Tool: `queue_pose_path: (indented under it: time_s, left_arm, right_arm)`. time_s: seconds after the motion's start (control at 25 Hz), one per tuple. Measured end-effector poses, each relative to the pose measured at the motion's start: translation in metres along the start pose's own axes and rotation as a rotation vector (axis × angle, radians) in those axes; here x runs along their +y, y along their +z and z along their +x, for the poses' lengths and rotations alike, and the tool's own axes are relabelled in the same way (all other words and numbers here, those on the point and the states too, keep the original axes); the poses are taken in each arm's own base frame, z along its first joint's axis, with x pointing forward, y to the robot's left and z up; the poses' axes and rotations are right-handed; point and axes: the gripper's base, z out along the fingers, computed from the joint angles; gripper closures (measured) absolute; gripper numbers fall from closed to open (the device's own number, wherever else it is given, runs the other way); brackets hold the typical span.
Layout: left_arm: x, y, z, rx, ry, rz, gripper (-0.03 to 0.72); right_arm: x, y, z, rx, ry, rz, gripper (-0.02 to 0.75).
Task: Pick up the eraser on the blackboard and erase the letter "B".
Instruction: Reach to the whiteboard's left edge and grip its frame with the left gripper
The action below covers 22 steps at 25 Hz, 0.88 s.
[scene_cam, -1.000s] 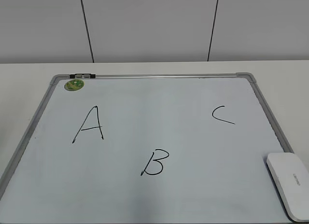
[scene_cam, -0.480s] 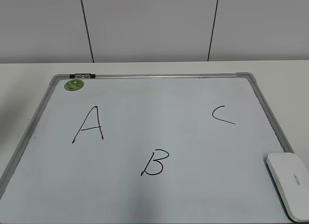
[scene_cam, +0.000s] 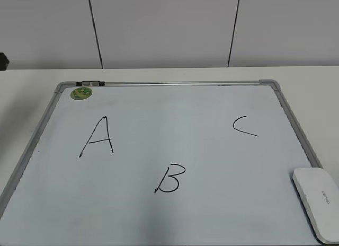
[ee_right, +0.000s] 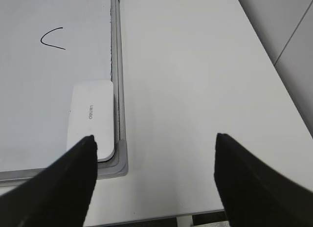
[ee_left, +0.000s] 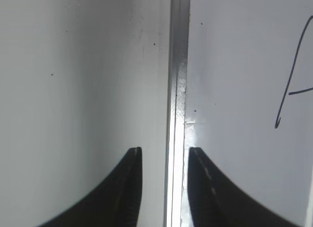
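Eraser (ee_right: 91, 118) lies just beyond the wide-spread right claw's (ee_right: 155, 139) left finger.

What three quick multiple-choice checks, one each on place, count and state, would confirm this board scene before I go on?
1. Where does the white glossy plastic eraser lie on the grey-white, silver-framed blackboard?
A. near right corner
B. far left corner
C. centre

2. How many black handwritten letters are on the board?
A. two
B. three
C. four

3. How do the right gripper jaws stand?
A. shut on the eraser
B. shut, empty
C. wide open, empty

Answers:
1. A, it sits against the right frame at the near edge.
2. B, the letter "A", the black slanted letter "B" and the letter "C" show.
3. C, the wrist view shows bare table between the spread jaws.
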Motion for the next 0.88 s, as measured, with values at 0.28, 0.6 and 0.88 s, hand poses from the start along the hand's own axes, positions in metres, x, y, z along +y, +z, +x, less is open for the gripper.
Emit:
queue_pose_path:
  time_s: [0.28, 0.6, 0.88]
  left_arm:
    - [-0.001, 0.044, -0.005, 0.116, 0.019, -0.004, 0.446]
    - [-0.001, 0.088, -0.005, 0.210, 0.052, 0.002, 0.445]
    - [-0.002, 0.114, -0.008, 0.240, 0.093, 0.011, 0.445]
  right_arm:
    - [0.000, 0.000, 0.000, 0.000, 0.000, 0.000, 0.183]
    - [0.000, 0.000, 0.000, 0.000, 0.000, 0.000, 0.183]
    - [0.000, 0.000, 0.000, 0.000, 0.000, 0.000, 0.183]
